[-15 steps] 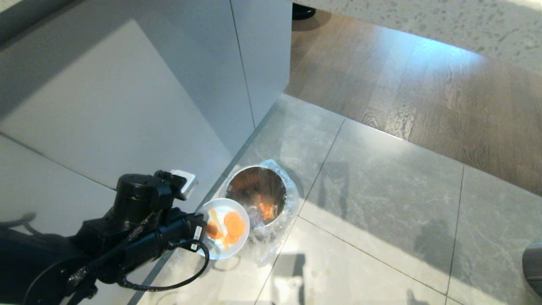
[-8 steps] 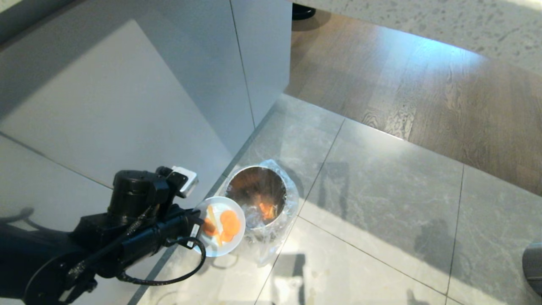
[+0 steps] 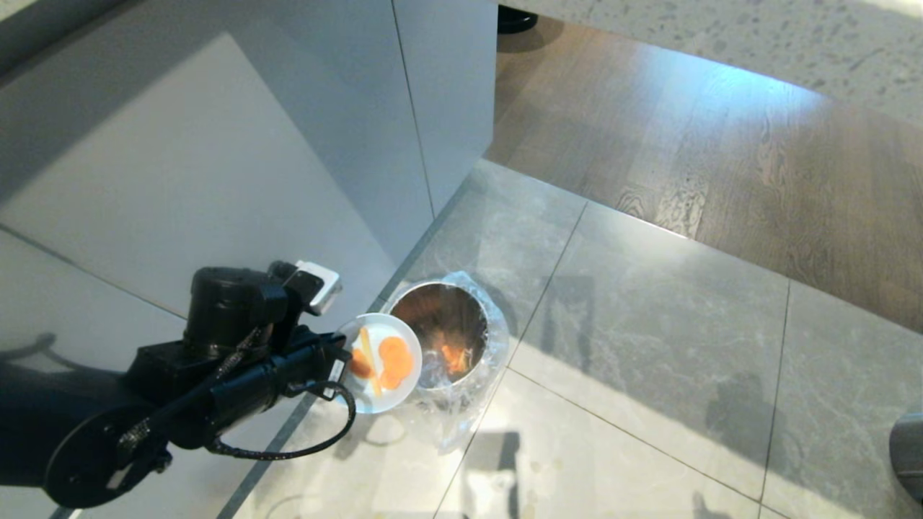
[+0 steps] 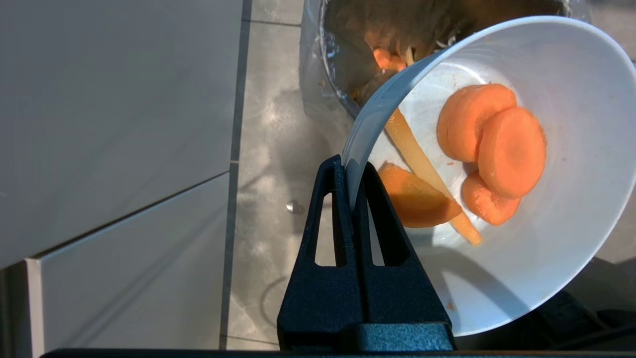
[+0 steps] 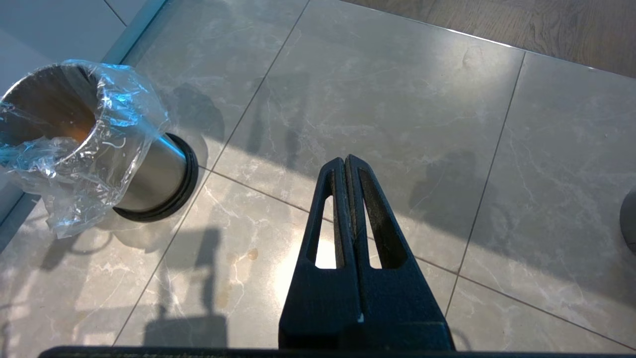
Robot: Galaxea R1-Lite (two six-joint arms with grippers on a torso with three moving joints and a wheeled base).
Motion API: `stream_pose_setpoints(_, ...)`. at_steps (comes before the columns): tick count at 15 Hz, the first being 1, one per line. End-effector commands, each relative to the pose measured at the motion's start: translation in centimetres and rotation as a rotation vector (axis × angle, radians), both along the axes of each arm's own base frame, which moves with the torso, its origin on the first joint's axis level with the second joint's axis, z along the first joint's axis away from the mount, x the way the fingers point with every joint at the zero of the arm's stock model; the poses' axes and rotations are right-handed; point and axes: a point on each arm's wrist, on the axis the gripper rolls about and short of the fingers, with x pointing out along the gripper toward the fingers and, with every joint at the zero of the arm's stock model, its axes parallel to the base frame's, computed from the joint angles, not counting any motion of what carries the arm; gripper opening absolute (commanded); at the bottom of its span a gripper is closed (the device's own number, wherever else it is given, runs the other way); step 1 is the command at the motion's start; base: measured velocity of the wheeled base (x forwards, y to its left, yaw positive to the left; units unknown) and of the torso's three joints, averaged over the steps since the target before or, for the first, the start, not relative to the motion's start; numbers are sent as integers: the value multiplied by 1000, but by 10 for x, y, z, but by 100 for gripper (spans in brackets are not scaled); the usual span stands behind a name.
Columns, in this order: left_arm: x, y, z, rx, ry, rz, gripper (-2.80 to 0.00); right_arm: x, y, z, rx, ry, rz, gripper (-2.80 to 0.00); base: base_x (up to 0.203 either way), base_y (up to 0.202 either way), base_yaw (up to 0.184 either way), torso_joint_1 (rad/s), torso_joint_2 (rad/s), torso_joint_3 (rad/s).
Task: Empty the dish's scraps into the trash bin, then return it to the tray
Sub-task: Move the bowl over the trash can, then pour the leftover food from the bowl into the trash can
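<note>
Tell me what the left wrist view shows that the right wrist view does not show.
Only the left wrist view shows the dish, tilted, with its rim pinched by the shut left gripper. The scraps lie inside it: orange slices and a pale yellow stick. Older scraps lie deep in the bin.

Only the right wrist view shows the right gripper, shut on nothing, above the floor tiles, and the bin's steel wall with its black base ring.

Both show the trash bin with its clear plastic liner.
</note>
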Motion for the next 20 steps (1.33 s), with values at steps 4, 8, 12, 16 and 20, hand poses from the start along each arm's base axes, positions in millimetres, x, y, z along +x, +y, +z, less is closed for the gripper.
stream_pose_setpoints(4,3,-2,6,-7,-24,0,-280,0,0,0,1,-1,0,-280,0,0,0,0,0,0)
stream_pose_setpoints(8,7,-1,7,41,-40,-21,-280,0,0,0,1,-1,0,-280,0,0,0,0,0,0)
stream_pose_setpoints(12,10,-1,10,74,-62,-39,-280,0,0,0,1,-3,0,-280,0,0,0,0,0,0)
stream_pose_setpoints(16,18,-3,17,102,-95,-50,-280,0,0,0,1,-2,0,-280,0,0,0,0,0,0)
stream_pose_setpoints(20,21,-2,28,147,-111,-69,-280,0,0,0,1,-1,0,-280,0,0,0,0,0,0)
